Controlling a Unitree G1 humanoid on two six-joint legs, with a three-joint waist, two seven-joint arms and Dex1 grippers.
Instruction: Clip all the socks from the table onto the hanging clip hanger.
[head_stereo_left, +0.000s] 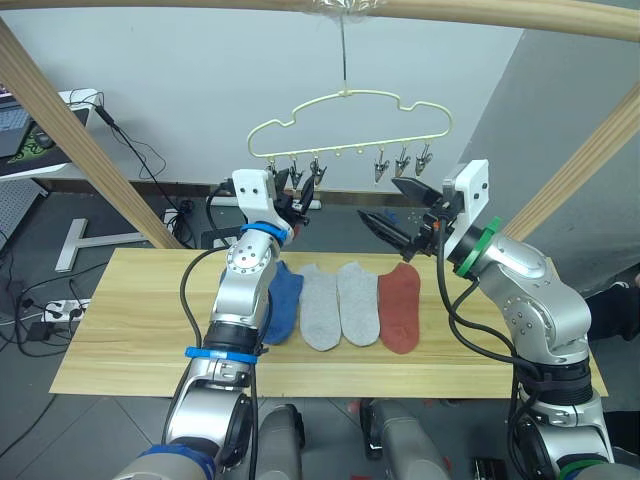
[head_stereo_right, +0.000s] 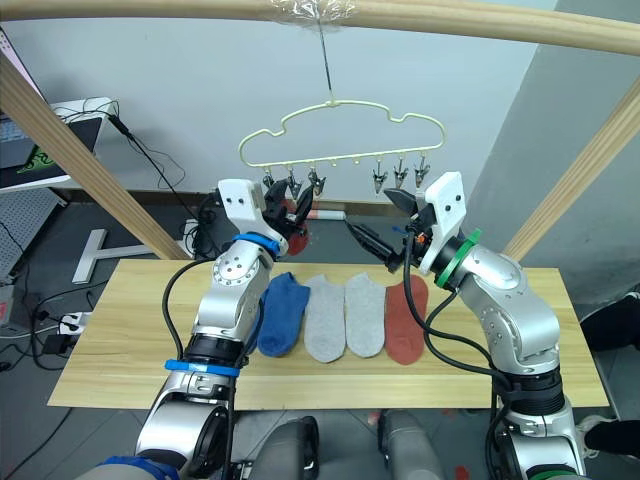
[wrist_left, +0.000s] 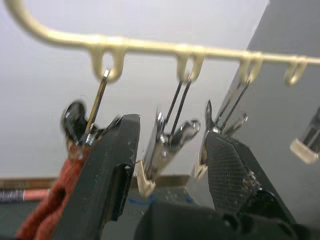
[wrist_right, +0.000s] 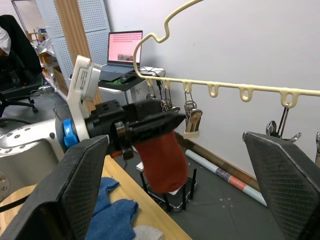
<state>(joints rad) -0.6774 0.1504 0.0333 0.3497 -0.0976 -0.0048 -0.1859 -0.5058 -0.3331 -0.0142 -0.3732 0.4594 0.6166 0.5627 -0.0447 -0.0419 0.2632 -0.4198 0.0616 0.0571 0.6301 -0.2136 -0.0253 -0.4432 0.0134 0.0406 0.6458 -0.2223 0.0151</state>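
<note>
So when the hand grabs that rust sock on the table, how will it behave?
The rust sock lies flat on the table, so it is probably limp and will droop. It looks light. Its knit likely grips the fingers rather than slipping.

I see the clip hanger (head_stereo_left: 349, 126) hanging by its hook from the wooden pole (head_stereo_left: 480, 10) that runs across overhead, above and behind the table (head_stereo_left: 130, 330). Four socks (head_stereo_left: 340, 303) lie side by side in a row on the table, toes pointing toward me, roughly centred between my two arms. A fifth sock (wrist_right: 159, 161) hangs from the leftmost clip (wrist_left: 80, 125) of the hanger. My left pincer (wrist_left: 167, 165) is raised at the hanger's left end, its fingers spread either side of the second clip (wrist_left: 162, 145). My right pincer (head_stereo_left: 398, 212) is up under the hanger's right end, fingers wide apart, above the row's right end.
</note>
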